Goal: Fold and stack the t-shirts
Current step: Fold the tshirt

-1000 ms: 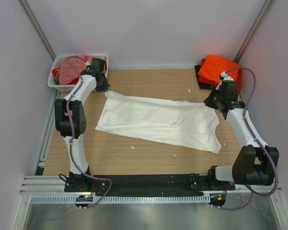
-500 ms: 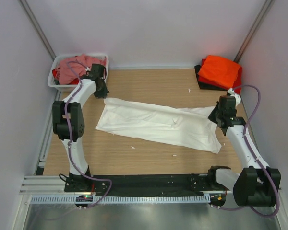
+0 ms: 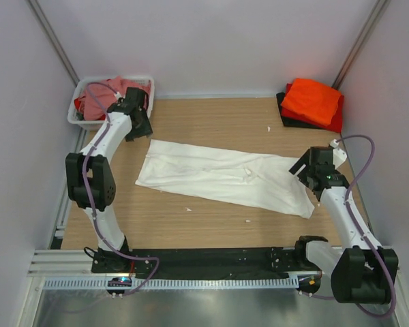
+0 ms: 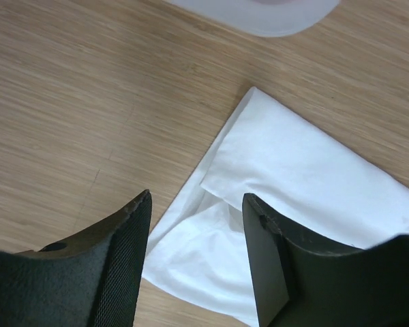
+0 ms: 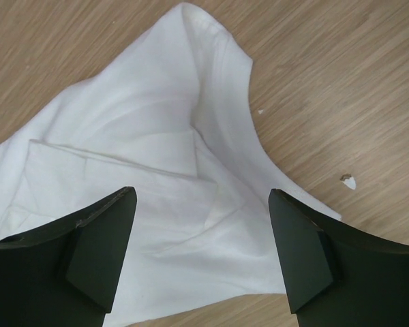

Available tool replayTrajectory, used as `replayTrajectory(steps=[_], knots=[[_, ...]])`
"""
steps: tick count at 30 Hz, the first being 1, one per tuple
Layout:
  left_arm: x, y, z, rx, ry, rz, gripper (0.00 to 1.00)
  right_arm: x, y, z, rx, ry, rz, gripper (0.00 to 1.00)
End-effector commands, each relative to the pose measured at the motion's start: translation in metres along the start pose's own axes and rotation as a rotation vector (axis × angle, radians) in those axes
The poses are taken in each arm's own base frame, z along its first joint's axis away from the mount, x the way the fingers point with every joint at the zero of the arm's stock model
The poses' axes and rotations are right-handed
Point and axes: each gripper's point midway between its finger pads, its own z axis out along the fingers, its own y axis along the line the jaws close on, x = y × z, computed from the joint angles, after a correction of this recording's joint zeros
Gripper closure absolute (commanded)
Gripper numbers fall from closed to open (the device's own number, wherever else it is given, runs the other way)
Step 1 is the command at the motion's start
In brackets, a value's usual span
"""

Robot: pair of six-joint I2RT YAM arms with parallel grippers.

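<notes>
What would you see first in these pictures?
The big white t-shirt lies spread across the middle of the wooden table, with the left gripper and right gripper open at its ends. Next, the bright orange t-shirt glows in the far right corner, and a white tub of pink cloth sits far left.

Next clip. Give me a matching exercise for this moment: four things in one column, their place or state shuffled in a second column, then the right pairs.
Column 1
1. white t-shirt
2. orange t-shirt
3. pink t-shirt
4. right gripper

Column 2
A. bundled in the tub, far left corner
B. open, above the right end of the spread shirt
C. spread out across the middle of the table
D. folded, far right corner

Pairs: 1-C, 2-D, 3-A, 4-B
</notes>
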Motion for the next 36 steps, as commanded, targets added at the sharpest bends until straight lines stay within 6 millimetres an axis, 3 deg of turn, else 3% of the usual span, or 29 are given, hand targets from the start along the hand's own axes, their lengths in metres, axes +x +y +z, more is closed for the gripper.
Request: replayTrajectory(steps=[1,4,8,11,13,16,20,22,23,24,25,26,27,28,29,30,31,32,33,36], knots=[[-0.011,-0.015,-0.018,0.037,-0.059,-0.006,0.44,0.003,0.030,-0.008,-0.154,0.007,0.055,0.15],[-0.003,-0.042,-0.010,0.090,-0.039,0.025,0.47,0.023,0.041,0.000,-0.182,0.090,0.056,0.15],[0.027,-0.079,0.011,0.097,0.024,0.112,0.50,0.044,0.067,0.009,-0.209,0.160,-0.007,0.15],[0.045,-0.090,0.019,0.090,0.062,0.117,0.52,0.060,0.078,0.024,-0.177,0.229,-0.057,0.14],[0.063,-0.092,0.026,0.075,0.097,0.116,0.53,0.077,0.076,0.042,-0.131,0.297,-0.098,0.14],[0.086,-0.086,0.034,0.041,0.140,0.117,0.55,0.080,0.089,0.057,-0.133,0.339,-0.139,0.14],[0.131,-0.063,0.044,-0.032,0.235,0.115,0.57,0.071,0.115,0.092,-0.106,0.374,-0.200,0.14],[0.145,-0.054,0.039,-0.045,0.267,0.090,0.58,0.069,0.127,0.104,-0.100,0.393,-0.219,0.14],[0.152,-0.054,0.036,-0.036,0.273,0.067,0.58,0.048,0.153,0.110,-0.138,0.358,-0.214,0.15],[0.174,-0.045,0.034,-0.042,0.321,0.069,0.58,0.060,0.154,0.126,-0.117,0.406,-0.232,0.15],[0.177,-0.045,0.023,-0.020,0.312,0.063,0.58,0.061,0.165,0.132,-0.128,0.414,-0.245,0.15],[0.196,-0.035,0.022,-0.032,0.344,0.059,0.58,0.039,0.197,0.134,-0.181,0.372,-0.244,0.16],[0.214,-0.033,0.009,-0.011,0.374,0.047,0.58,0.063,0.219,0.152,-0.206,0.443,-0.301,0.16],[0.228,-0.029,0.000,0.007,0.390,0.029,0.58,0.044,0.255,0.153,-0.269,0.395,-0.307,0.16],[0.236,-0.031,-0.006,0.029,0.399,0.025,0.58,0.046,0.267,0.156,-0.287,0.403,-0.327,0.16],[0.252,-0.040,-0.017,0.070,0.422,0.049,0.58,0.068,0.275,0.172,-0.299,0.447,-0.361,0.16],[0.264,-0.043,-0.025,0.100,0.429,0.056,0.58,0.055,0.315,0.164,-0.377,0.395,-0.373,0.16],[0.274,-0.048,-0.030,0.110,0.440,0.040,0.58,0.080,0.317,0.181,-0.371,0.441,-0.399,0.16],[0.291,-0.063,-0.041,0.162,0.458,0.071,0.57,0.072,0.352,0.170,-0.454,0.409,-0.402,0.16],[0.335,-0.089,-0.065,0.258,0.524,0.081,0.57,0.086,0.383,0.178,-0.524,0.405,-0.376,0.15]])
